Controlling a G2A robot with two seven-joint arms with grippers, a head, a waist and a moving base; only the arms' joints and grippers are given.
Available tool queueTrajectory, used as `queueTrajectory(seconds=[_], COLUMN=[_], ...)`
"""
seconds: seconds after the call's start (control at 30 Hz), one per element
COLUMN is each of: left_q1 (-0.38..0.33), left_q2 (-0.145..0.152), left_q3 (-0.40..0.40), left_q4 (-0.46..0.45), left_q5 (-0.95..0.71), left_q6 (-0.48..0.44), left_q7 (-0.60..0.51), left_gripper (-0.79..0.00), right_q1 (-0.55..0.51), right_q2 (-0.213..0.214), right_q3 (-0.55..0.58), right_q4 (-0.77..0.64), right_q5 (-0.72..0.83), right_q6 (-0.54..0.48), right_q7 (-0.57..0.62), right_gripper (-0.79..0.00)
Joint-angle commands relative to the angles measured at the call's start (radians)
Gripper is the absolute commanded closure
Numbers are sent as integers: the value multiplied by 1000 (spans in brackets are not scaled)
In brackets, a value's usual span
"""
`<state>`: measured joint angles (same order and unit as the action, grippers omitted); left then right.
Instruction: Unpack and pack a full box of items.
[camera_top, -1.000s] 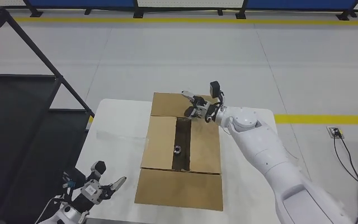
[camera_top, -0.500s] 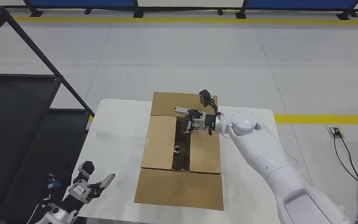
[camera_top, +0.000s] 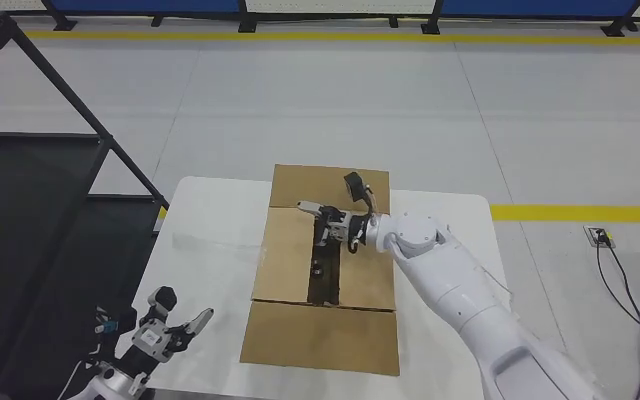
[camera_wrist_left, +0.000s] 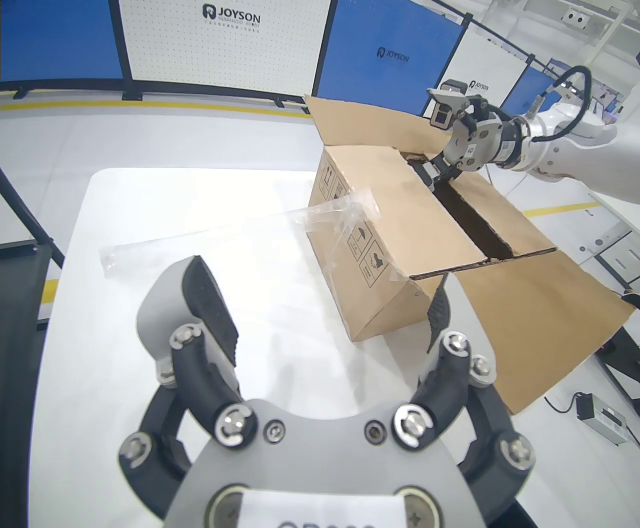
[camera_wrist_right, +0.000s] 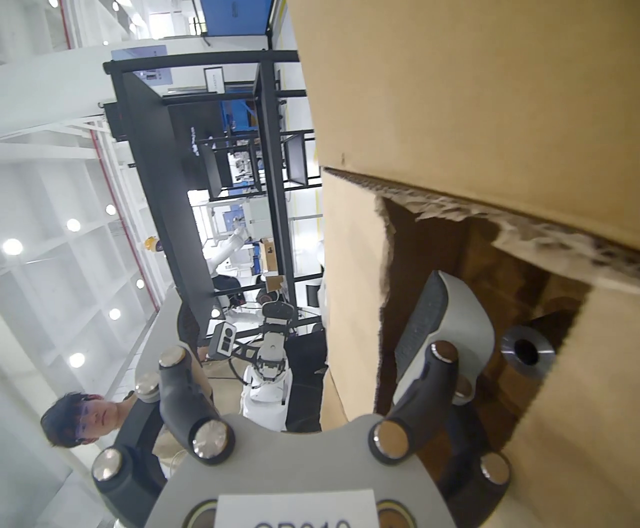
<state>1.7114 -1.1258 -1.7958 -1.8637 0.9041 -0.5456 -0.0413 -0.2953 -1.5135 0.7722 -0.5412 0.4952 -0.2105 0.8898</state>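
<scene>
A white table (camera_top: 215, 215) with rounded corners carries a brown cardboard box (camera_top: 290, 265), which stands directly on the tabletop, about in the middle. Its two short end flaps are spread outward, and its two long top flaps are folded nearly shut with a dark gap between them. A crumpled clear plastic strip (camera_top: 205, 243) lies flat on the bare surface to the left of the box, one end reaching the box's side wall.
</scene>
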Motion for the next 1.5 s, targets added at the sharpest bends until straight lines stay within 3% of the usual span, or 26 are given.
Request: queueTrajectory(seconds=[0.0,0.2,0.4,0.7,0.87,1.2,1.47], left_q1=[-2,4,-17,-113,-169,-206,-155], left_q2=[0,1,1,-7,-15,-18,-14], left_q3=[11,35,82,200,240,208,117], left_q4=[-6,-62,-113,-103,-85,-66,-48], left_q5=[13,78,169,255,191,16,-59], left_q6=[4,5,40,159,228,267,268], left_q7=[-9,-24,-63,-105,-164,-208,-190], left_gripper=[-785,-785,-785,-785,-785,-785,-785], right_q1=[7,27,54,92,110,138,151], right_q2=[-5,-20,-48,-100,-132,-177,-156], right_q3=[18,53,50,17,-9,-30,21], right_q4=[21,42,30,35,66,148,199], right_q5=[45,145,168,167,160,148,140], right_q6=[-19,-56,-68,-88,-82,-98,-210], right_q7=[27,160,165,164,198,265,259], right_gripper=[-785,-785,-785,-785,-785,-785,-785])
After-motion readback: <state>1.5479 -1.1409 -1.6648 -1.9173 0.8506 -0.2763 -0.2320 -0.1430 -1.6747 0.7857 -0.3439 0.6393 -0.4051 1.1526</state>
